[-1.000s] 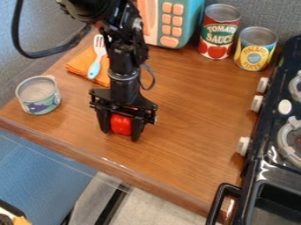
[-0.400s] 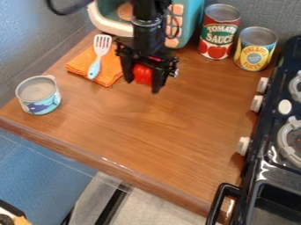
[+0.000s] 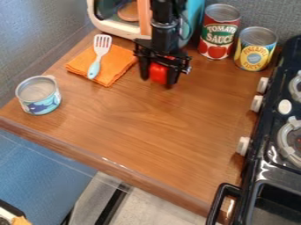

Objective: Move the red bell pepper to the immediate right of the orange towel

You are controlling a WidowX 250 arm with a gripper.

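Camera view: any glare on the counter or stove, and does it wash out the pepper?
Camera view: small bright glint on the counter's front edge, streaky highlights on the glossy black stove, darker shade on the wood beside it; red bell pepper isn't washed out, its red reads clearly.

The bell pepper point(image 3: 158, 74) is red, the pincer point(image 3: 157, 82) black, the towel point(image 3: 120, 63) plain orange, the surface point(image 3: 135, 127) brown wood-grain. At one o'clock, a red, green and white can point(image 3: 214, 38); at nine, a blue-patterned tin point(image 3: 41, 104).
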